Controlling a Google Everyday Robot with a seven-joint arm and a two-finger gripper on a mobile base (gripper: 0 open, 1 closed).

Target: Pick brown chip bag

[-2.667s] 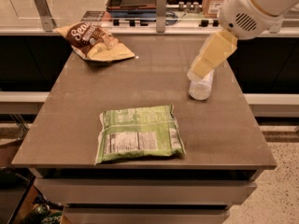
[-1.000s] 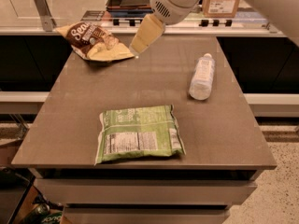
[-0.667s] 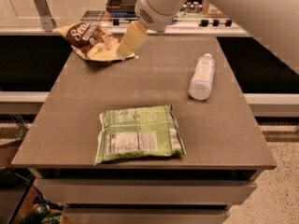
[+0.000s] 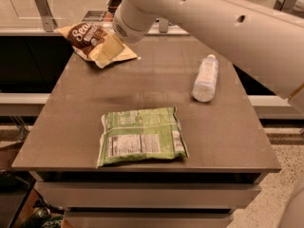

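Observation:
The brown chip bag lies crinkled at the table's far left corner, dark brown panel with white script, pale tan edges. My gripper hangs from the white arm directly over the bag's right half, its pale yellow fingers covering part of the bag. The arm reaches in from the upper right across the back of the table.
A flat green bag with a white nutrition label lies near the front edge of the grey table. A clear plastic bottle lies on its side at right. A counter with a rail runs behind the table.
The gripper has swung from above the bottle on the right, across the back of the table to the left, and now sits over the brown chip bag.

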